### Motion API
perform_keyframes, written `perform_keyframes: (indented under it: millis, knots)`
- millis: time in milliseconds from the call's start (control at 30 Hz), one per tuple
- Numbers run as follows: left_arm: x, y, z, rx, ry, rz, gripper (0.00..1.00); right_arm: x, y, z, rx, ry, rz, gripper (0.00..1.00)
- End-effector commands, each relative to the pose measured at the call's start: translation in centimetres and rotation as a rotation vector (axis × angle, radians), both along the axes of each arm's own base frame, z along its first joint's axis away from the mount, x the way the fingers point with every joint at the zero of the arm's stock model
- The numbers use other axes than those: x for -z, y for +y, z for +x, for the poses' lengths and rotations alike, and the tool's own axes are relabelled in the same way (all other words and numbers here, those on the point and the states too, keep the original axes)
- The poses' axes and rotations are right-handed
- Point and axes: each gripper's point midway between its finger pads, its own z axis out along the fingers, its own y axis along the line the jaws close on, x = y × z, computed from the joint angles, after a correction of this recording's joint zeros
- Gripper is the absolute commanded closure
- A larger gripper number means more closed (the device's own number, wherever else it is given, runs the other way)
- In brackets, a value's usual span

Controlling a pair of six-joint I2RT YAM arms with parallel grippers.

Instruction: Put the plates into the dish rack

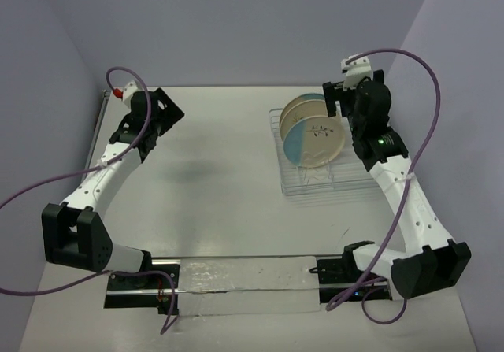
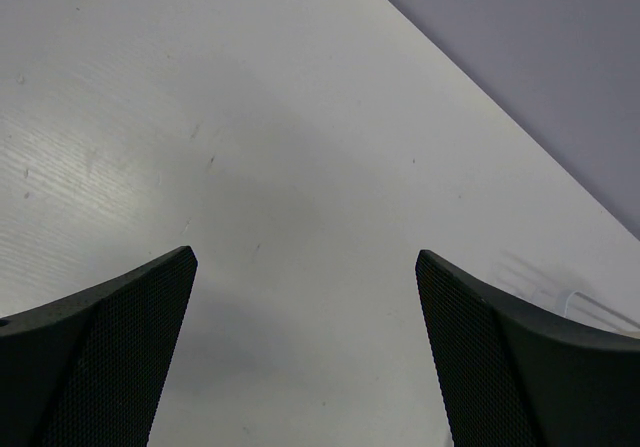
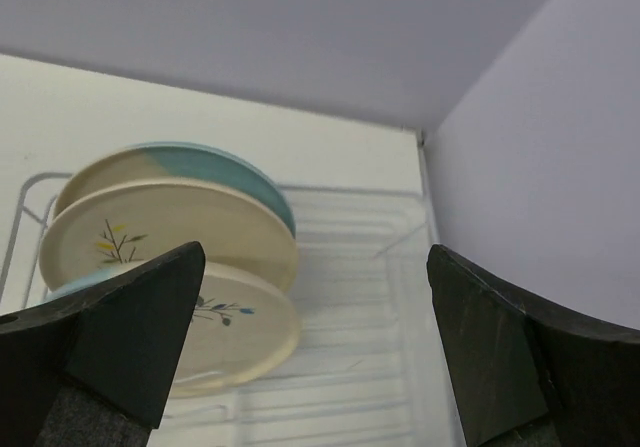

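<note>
- Top external: the dish rack [image 1: 335, 185] sits on the right half of the white table [image 1: 228, 171], close to the right wall.
- All three plates [image 1: 315, 135] stand on edge in its far part, packed one behind another and leaning. The frontmost faces the camera, light blue on its lower left, cream elsewhere, with a dark sprig drawing near its middle.
- The right gripper [image 1: 334, 98] hangs above the rack's far right corner, just beside the plates' right rims; I cannot tell from here whether it touches them. A small green light glows on that arm.
- The left gripper [image 1: 173, 109] is over the far left of the table, well apart from the rack. Purple cables loop from both wrists.
- Left wrist: the left gripper [image 2: 305, 257] has its fingers spread wide, with only bare table between them.
- Right wrist: the right gripper [image 3: 316, 250] is also spread wide and holds nothing.
- The plates [image 3: 150, 232] lie low on the left, partly behind the left finger. The rear one is blue and cream, the middle one all cream with a sprig, and the front one carries a sprig too.
- Thin wires and the clear tray of the dish rack [image 3: 350, 227] show between the fingers.
</note>
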Motion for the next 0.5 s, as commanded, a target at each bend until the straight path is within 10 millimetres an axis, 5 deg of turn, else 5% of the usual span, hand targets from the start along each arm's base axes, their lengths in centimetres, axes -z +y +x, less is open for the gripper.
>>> perform_keyframes:
  millis: [0,100,333,467]
  knots:
    - [-0.9,1.6,0.7,-0.038,-0.045,-0.005,0.01,2.1,-4.4,-0.4,0.435,-0.163,0.486,0.00]
    - [-0.1,2.0,0.1,-0.048,-0.054,-0.012,0.01,3.9,-6.1,-1.9,0.567,-0.212,0.618,0.00]
    - [-1.0,3.0,-1.2,-0.074,-0.109,-0.002,0.01,8.5,-4.0,-1.8,0.475,-0.103,0.753,0.00]
    - [-1.1,2.7,-1.5,-0.056,-0.114,-0.007,0.01,9.0,-2.9,-1.6,0.421,-0.067,0.765,0.00]
